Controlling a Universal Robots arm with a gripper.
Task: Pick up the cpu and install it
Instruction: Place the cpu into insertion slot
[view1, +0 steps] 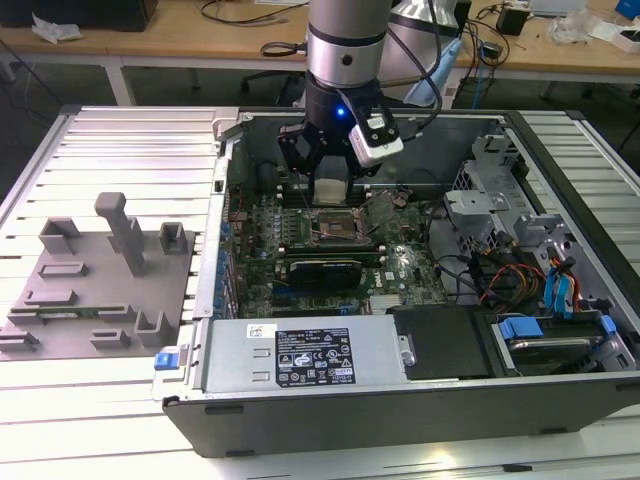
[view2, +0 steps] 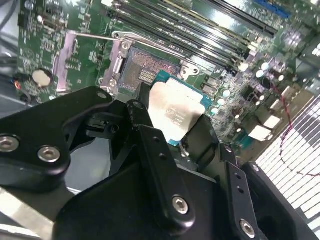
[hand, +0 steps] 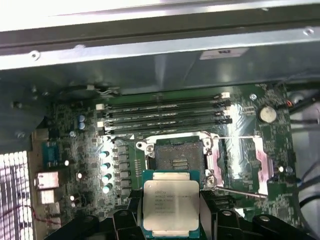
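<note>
The black two-fingered tool (hand: 171, 212) is clamped on the small, flat, square cpu with a pale silver metal top (hand: 171, 206), one finger against each of two opposite edges. In both wrist views the chip (view2: 176, 112) lies level between the fingers, top face up. It is not seated: the dark square socket with a metal frame (hand: 178, 156) lies bare just beside it, with its metal load plate (hand: 235, 156) swung open to one side.

In the exterior view the tool (view1: 330, 180) hangs from the silver arm (view1: 345, 40) inside the open dark computer case (view1: 400, 425), and the socket (view1: 336, 226) is just at six o'clock from it. Black memory slots (hand: 165, 112) run along the socket's far side, with a round silver coin cell (hand: 266, 114) near them on the green board. A silver power-supply box (view1: 300, 355) sits farther out at six o'clock. The grey plastic fixture blocks (view1: 100, 275) stand well apart at eight o'clock on the slatted aluminium bench (view1: 130, 140).
</note>
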